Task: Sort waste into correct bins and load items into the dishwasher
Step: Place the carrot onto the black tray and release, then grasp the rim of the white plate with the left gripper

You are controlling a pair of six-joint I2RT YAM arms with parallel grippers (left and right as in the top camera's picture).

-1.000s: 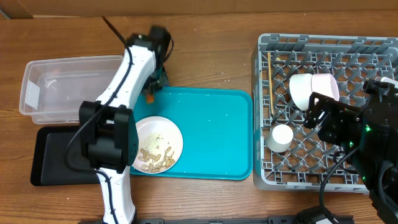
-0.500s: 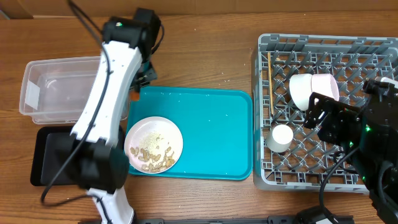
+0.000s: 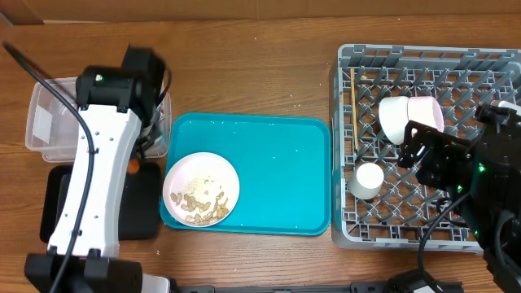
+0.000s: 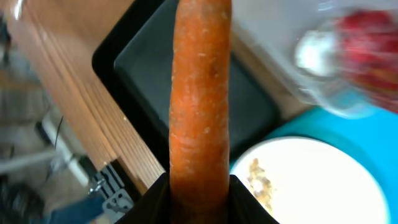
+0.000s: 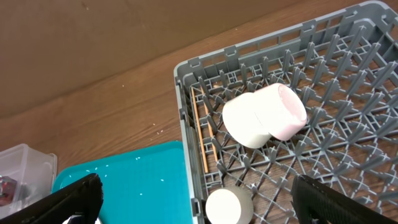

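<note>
Under my left claw [image 4: 200, 186], clamped on the carrot [image 4: 200, 93], black tray [image 4: 143, 68] now replaces teal tray [image 3: 277, 163]; release looks next.

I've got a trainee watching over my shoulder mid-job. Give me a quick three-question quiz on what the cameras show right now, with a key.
1. True or false: the left pincer is shut on the carrot.
2. How many bowls lie in the dish rack? A none, B two, C four.
3. Fill in: the beige food bits lie on the white ___.

Key
1. True.
2. B: a white bowl and a pale pink bowl, nested on their sides.
3. plate, which sits on the teal tray.
</note>
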